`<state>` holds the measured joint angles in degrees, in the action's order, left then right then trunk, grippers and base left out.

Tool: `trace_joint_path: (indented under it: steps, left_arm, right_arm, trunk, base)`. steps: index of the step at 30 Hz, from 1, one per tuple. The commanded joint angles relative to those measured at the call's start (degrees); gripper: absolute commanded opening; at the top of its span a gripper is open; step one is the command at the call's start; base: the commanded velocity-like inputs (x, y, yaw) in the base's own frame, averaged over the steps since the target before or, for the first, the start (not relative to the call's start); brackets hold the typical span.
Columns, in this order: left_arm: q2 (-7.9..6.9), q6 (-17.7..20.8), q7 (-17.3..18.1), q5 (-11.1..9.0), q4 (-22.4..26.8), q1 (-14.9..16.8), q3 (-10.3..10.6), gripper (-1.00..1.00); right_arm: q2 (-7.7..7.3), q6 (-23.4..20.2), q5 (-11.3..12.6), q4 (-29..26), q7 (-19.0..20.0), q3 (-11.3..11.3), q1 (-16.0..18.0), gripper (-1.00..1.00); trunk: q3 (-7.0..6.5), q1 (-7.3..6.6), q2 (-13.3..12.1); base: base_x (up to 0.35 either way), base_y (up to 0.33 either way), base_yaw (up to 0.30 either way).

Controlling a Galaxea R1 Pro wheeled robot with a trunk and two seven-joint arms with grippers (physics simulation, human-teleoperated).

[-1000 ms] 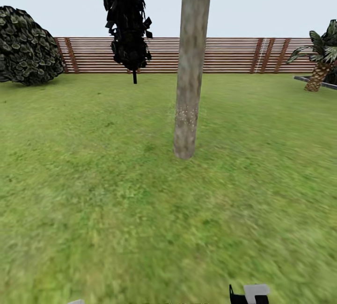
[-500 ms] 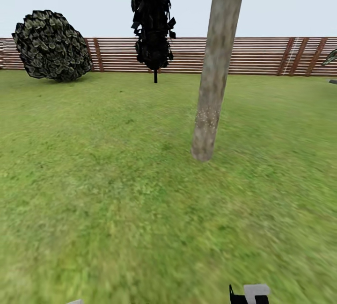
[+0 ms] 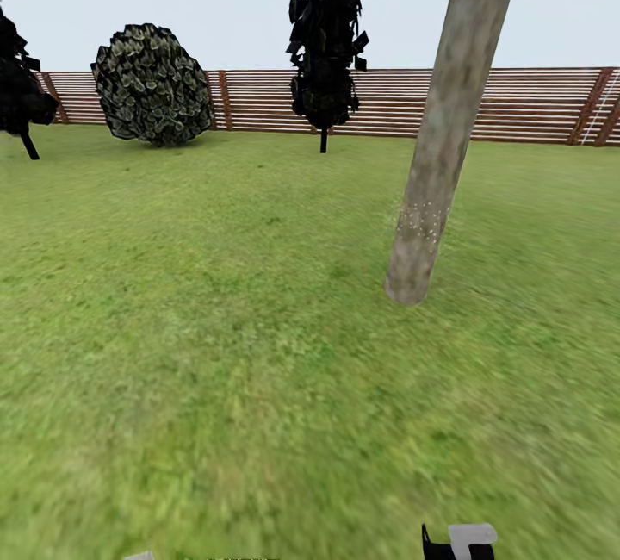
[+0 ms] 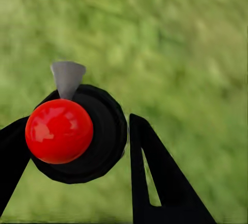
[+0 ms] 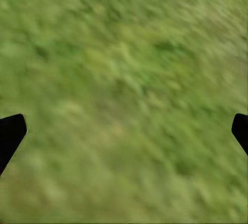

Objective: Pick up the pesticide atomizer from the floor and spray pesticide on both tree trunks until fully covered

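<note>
Carrying the dark round-bodied pesticide atomizer (image 4: 77, 133) with red knob and grey nozzle clamped in our left gripper (image 4: 72, 146), right gripper (image 5: 124, 131) spread empty over grass, we risk leaving the speckled grey-brown trunk (image 3: 430, 198) only partly covered.

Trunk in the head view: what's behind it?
Behind the trunk runs the slatted fence, with sky above and lawn in front of it. The strip of fence directly behind the trunk is covered, so anything there can't be seen.
</note>
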<state>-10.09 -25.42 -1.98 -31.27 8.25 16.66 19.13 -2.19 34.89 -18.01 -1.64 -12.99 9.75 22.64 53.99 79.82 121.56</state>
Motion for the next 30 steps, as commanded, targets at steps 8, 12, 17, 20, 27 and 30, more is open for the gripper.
trace_joint_path:
  steps: [8, 12, 17, 20, 27, 30]
  left_arm:
    - [0.00, -0.16, -0.22, -0.25, 0.00, 0.04, 0.47, -1.00]
    - [0.05, -0.16, -0.22, -0.20, 0.00, 0.04, 0.47, -1.00]
    - [0.07, -0.16, -0.22, -0.19, -0.01, 0.04, 0.47, -1.00]
    - [0.07, -0.16, -0.22, -0.19, -0.01, 0.04, 0.47, -1.00]
    - [0.07, -0.16, -0.22, -0.19, -0.01, 0.04, 0.48, -1.00]
    - [0.07, -0.16, -0.22, -0.19, 0.00, 0.04, 0.47, -1.00]
  right_arm:
    - [0.00, 0.10, -0.62, 0.05, -0.28, 0.36, 0.03, 1.00]
    - [0.00, 0.11, -0.62, 0.05, -0.28, 0.36, 0.01, 1.00]
    - [0.00, 0.11, -0.62, 0.05, -0.28, 0.36, 0.02, 1.00]
    - [0.00, 0.15, -0.62, 0.05, -0.28, 0.36, 0.03, 1.00]
    - [0.00, 0.12, -0.62, 0.05, -0.28, 0.36, 0.01, 1.00]
    - [0.00, 0.13, -0.62, 0.05, -0.28, 0.36, 0.03, 1.00]
  trunk:
    - [0.05, -0.01, 0.02]
    - [0.05, -0.01, 0.02]
    - [0.05, -0.01, 0.02]
    - [0.05, -0.01, 0.02]
    - [0.05, -0.01, 0.02]
    - [0.05, -0.01, 0.02]
  base:
    - [0.000, 0.000, 0.279]
    - [0.000, 0.000, 0.279]
    - [0.000, 0.000, 0.279]
    - [0.000, 0.000, 0.279]
    - [0.000, 0.000, 0.279]
    - [0.000, 0.000, 0.279]
